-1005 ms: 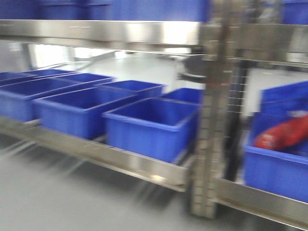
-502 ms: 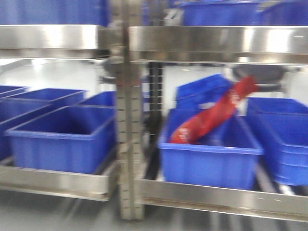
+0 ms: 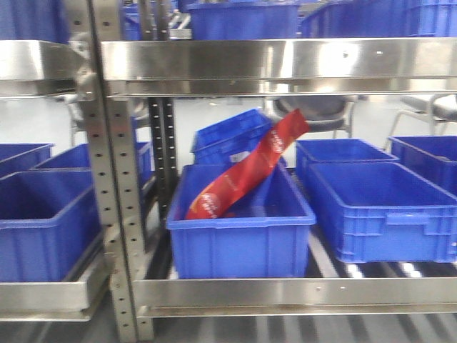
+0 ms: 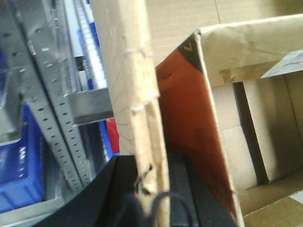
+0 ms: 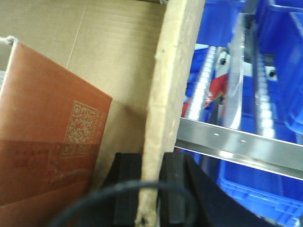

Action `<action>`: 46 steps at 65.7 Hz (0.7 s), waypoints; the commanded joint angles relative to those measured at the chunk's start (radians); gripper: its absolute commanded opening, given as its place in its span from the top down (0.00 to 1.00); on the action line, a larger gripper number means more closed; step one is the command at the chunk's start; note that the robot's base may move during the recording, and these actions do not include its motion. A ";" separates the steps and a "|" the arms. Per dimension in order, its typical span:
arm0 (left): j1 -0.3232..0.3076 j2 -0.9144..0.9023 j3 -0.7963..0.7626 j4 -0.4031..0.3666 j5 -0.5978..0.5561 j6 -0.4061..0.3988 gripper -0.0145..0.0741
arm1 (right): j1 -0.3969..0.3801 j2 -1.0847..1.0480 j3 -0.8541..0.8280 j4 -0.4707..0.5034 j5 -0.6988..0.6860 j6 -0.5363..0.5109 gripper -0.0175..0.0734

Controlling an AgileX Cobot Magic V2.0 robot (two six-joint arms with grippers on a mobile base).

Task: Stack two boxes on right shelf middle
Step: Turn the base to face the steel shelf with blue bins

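L gripper and R gripper each pinched shut on opposite walls of the big cardboard box, held near the steel shelf. Best approach, prob.: keep grips level, go in square, dodge blue bins.

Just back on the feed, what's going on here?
The robot holds a large cardboard box with both arms: the left claw pinches one wall, the right claw another wall. A red-printed carton sits inside. The steel shelf carries blue bins, one with a red packet; no box is on it yet.
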 commanded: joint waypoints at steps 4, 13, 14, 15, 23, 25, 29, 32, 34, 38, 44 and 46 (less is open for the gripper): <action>0.000 -0.018 -0.014 -0.004 -0.041 0.003 0.96 | -0.009 -0.013 -0.009 -0.030 -0.059 -0.013 0.98; 0.000 -0.018 -0.014 -0.004 -0.041 0.003 0.96 | -0.009 -0.013 -0.009 -0.030 -0.059 -0.013 0.98; 0.000 -0.018 -0.014 -0.004 -0.041 0.003 0.96 | -0.009 -0.013 -0.009 -0.030 -0.059 -0.013 0.98; 0.000 -0.018 -0.014 -0.004 -0.041 0.003 0.96 | -0.009 -0.013 -0.009 -0.030 -0.059 -0.013 0.98; 0.000 -0.018 -0.014 -0.002 -0.041 0.003 0.96 | -0.009 -0.013 -0.009 -0.030 -0.059 -0.013 0.98; 0.000 -0.018 -0.014 -0.002 -0.041 0.003 0.96 | -0.009 -0.013 -0.009 -0.030 -0.059 -0.013 0.98; 0.000 -0.018 -0.014 -0.002 -0.041 0.003 0.96 | -0.009 -0.013 -0.009 -0.030 -0.059 -0.013 0.98; 0.000 -0.018 -0.014 -0.004 -0.041 0.003 0.96 | -0.009 -0.013 -0.009 -0.030 -0.059 -0.013 0.98; 0.000 -0.018 -0.014 -0.004 -0.041 0.003 0.96 | -0.009 -0.013 -0.009 -0.030 -0.059 -0.013 0.98; 0.000 -0.018 -0.014 -0.004 -0.041 0.003 0.96 | -0.009 -0.013 -0.009 -0.030 -0.059 -0.013 0.98; 0.000 -0.018 -0.014 -0.002 -0.041 0.003 0.96 | -0.009 -0.013 -0.009 -0.030 -0.059 -0.013 0.98; 0.000 -0.018 -0.014 -0.002 -0.041 0.003 0.96 | -0.009 -0.013 -0.009 -0.030 -0.059 -0.013 0.98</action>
